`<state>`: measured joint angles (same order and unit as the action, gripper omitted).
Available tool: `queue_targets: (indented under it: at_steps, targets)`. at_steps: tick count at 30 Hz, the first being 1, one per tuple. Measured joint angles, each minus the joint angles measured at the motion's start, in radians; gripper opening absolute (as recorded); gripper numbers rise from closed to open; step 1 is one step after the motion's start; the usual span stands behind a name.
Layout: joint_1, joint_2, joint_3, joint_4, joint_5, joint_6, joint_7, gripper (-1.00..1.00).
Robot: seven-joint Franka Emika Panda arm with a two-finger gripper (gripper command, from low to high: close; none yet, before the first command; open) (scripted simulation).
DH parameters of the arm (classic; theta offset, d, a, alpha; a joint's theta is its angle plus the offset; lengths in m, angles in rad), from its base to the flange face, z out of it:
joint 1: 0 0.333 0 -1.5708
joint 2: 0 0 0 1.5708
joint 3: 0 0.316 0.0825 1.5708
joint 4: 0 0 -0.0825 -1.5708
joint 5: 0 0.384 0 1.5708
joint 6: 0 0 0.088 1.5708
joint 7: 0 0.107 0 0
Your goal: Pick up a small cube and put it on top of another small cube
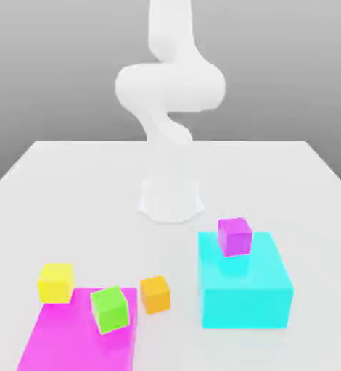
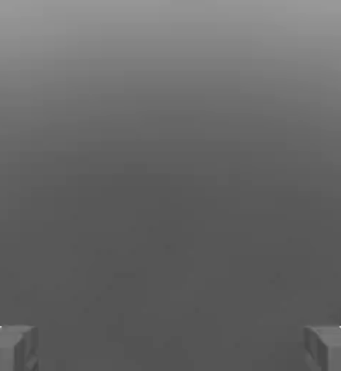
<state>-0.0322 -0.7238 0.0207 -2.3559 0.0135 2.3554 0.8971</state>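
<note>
Smooth, plain white arm (image 1: 170, 87) of rounded, bulging links, rising from a round white base (image 1: 170, 199). Blocky grey fingertips (image 2: 11, 348) with white edges, far from each other.

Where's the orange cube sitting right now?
In the exterior view, the orange cube sits on the white table, between the green cube on the magenta slab and the large cyan block.
</note>
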Motion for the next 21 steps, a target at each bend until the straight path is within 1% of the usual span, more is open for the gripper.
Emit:
queue_targets:
  at_steps: [11, 17, 21]
  targets:
    - [-0.147, 0.348, 0.116, -0.254, 0.042, 0.255, 0.458, 0.0]
    - [-0.213, 0.535, 0.168, -0.39, 0.035, 0.392, 0.724, 0.0]
    - [-0.242, 0.661, 0.179, -0.481, 0.006, 0.483, 0.92, 0.0]
